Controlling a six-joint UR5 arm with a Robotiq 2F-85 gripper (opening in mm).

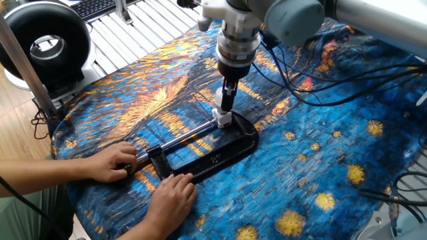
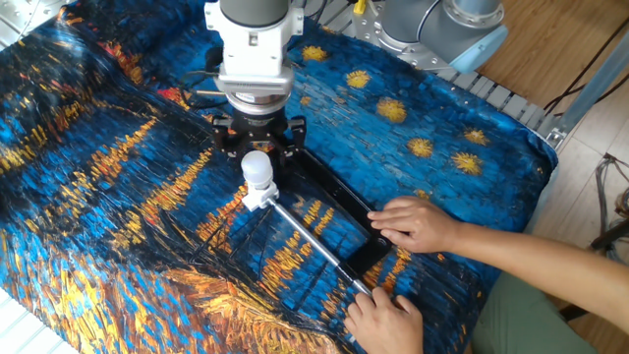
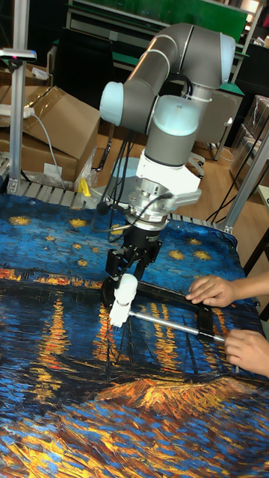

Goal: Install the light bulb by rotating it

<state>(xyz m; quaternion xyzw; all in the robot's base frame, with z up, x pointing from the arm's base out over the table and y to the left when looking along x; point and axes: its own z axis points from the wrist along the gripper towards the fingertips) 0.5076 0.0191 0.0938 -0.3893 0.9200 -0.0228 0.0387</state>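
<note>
Light bulb point(image 2: 257, 168) sits upright between tool point(image 2: 257, 147) fingers, at 6 o'clock below wrist; tool open, not gripping it; base seated in white socket point(image 2: 257, 198).

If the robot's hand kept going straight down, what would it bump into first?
Probably the bulb. The hand points down right over it, and its fingers already seem to reach the bulb's top, though contact is hard to judge.

Light bulb point(image 2: 257, 168) between jaws: matt frosted white. Clamp point(image 1: 220, 150) below: glossy black plastic, bare metal rod point(image 2: 310, 239). Tablecloth point(image 2: 118, 177): printed fabric.
</note>
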